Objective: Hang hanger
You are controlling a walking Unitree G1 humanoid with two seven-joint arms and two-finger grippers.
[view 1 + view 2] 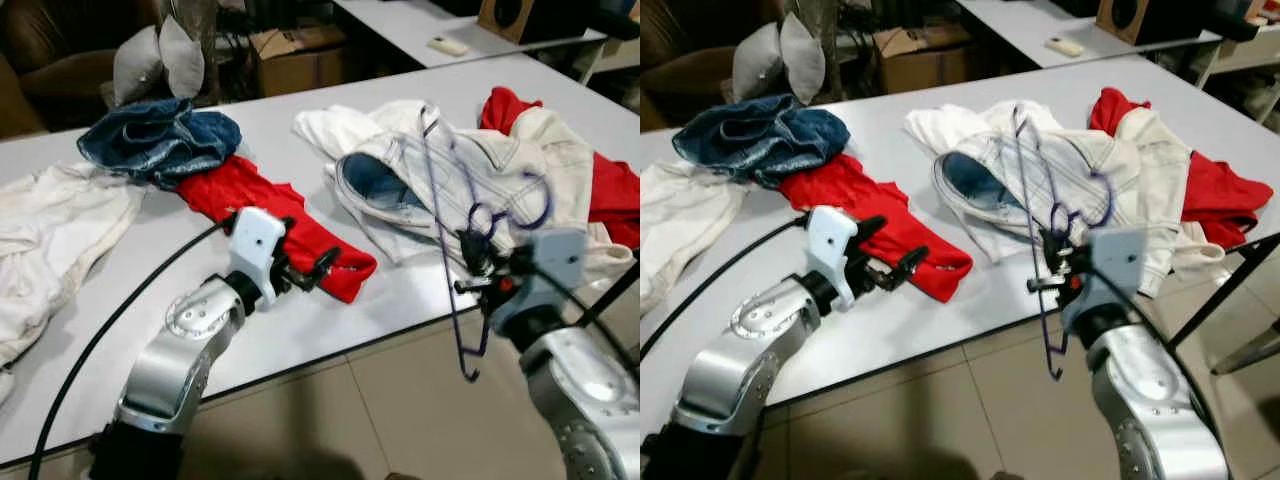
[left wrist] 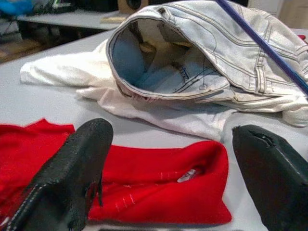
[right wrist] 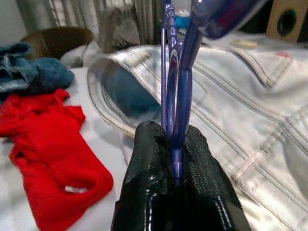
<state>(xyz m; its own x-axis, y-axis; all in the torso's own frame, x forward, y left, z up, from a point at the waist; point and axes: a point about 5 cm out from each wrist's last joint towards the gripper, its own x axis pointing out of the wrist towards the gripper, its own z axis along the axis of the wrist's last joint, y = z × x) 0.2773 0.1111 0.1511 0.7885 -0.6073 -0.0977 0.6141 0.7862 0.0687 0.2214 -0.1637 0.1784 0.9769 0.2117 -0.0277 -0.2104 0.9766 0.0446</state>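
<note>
My right pincer [image 3: 175, 166] is pressed tight on the thin purple wire hanger [image 1: 452, 250], the two textured black fingers [image 3: 144, 159] squeezing the wire between them. The hanger stands roughly upright at the near edge of the white surface [image 1: 300, 330], its long straight wires rising over the pale denim jeans [image 1: 470, 170] and its lower end dipping below the edge toward the tiled floor [image 1: 390, 400]. My left pincer [image 2: 168, 173] is spread wide, holding nothing, hovering just above the end of a soft red garment [image 1: 290, 235] that lies flat and rumpled. The jeans are stiff, stitched with heavy seams, their waistband gaping to show a bluer lining. A crumpled dark blue denim piece [image 1: 160, 140] lies at the far end of the red garment, and a creased white cloth [image 1: 50, 240] drapes off to my left. More red fabric [image 1: 610, 190] lies beside the jeans on my right.
</note>
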